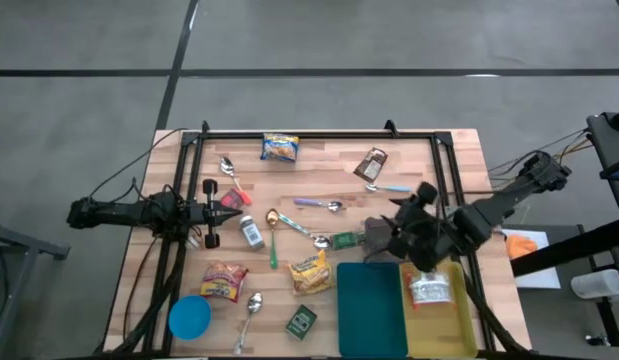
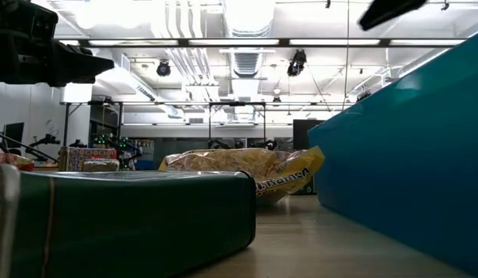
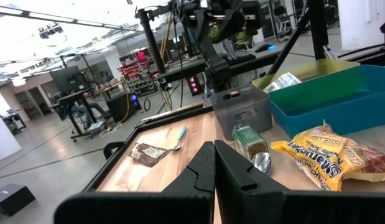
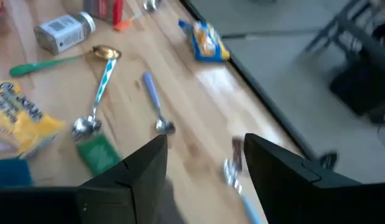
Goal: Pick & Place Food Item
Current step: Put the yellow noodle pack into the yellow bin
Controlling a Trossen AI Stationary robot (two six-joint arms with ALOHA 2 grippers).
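1. Two dark arms work a pale wooden table (image 1: 324, 178) strewn with spoons and snack packets. The left gripper (image 3: 214, 167) is pinched fully shut on nothing and parked above the table's left side, evidently waiting out of the way.

2. One silvery foil food packet (image 1: 429, 290) lies inside the shallow yellow plastic tray (image 1: 461, 325) at the table's near right corner, just beside the deeper teal plastic tray (image 1: 369, 312). Lying flat within the rim, it reads as a delivered item rather than one awaiting pickup.

3. Above the table's right half the right gripper (image 4: 204, 167) hangs with its fingers about half spread and nothing between them. Seen from overhead, the right gripper (image 1: 377, 238) sits just beyond the far edge of the teal tray, near the foil packet but apart from it.

4. Empty, parted jaws so near the trays suit a fresh reach.

5. If another food item is wanted, the small green-labelled spice jar (image 4: 99, 154) is the closest candidate. It lies on bare wood just beside the right gripper, toward the table's middle, with the crumpled yellow snack bag (image 1: 311, 272) a little farther toward the near edge. Neither is touched.
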